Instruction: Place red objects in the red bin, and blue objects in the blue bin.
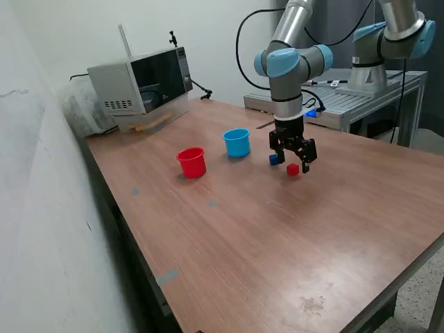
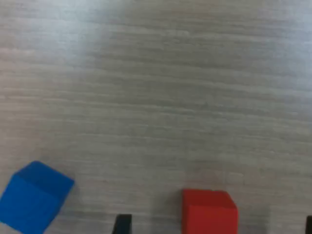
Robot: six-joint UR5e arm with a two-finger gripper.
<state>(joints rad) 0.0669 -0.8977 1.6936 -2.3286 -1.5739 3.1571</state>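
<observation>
The gripper (image 1: 294, 158) hangs low over the wooden table (image 1: 277, 236), pointing straight down, with its two fingers spread apart and nothing held between them. In the wrist view, two dark fingertips show at the picture's edge, and the red cube (image 2: 209, 211) lies between the spread fingers.

In the exterior view, the red cube (image 1: 293, 169) rests on the table directly under the gripper, towards its 5 o'clock side. A blue cube (image 1: 275, 159) lies near the red cube, at about its 10 o'clock, partly hidden behind the gripper's finger. The wrist view shows this blue cube (image 2: 34, 202) apart from the red cube, turned at an angle to it.

The light blue cup (image 1: 236, 142) stands upright at roughly 10 o'clock from the gripper, near the blue cube. The red cup (image 1: 191, 162) stands upright at 8 o'clock from the light blue cup, close by but not touching. Whether either cup holds anything cannot be told.

A microwave oven (image 1: 142, 81) sits at the table's far corner, well apart from the cups.
</observation>
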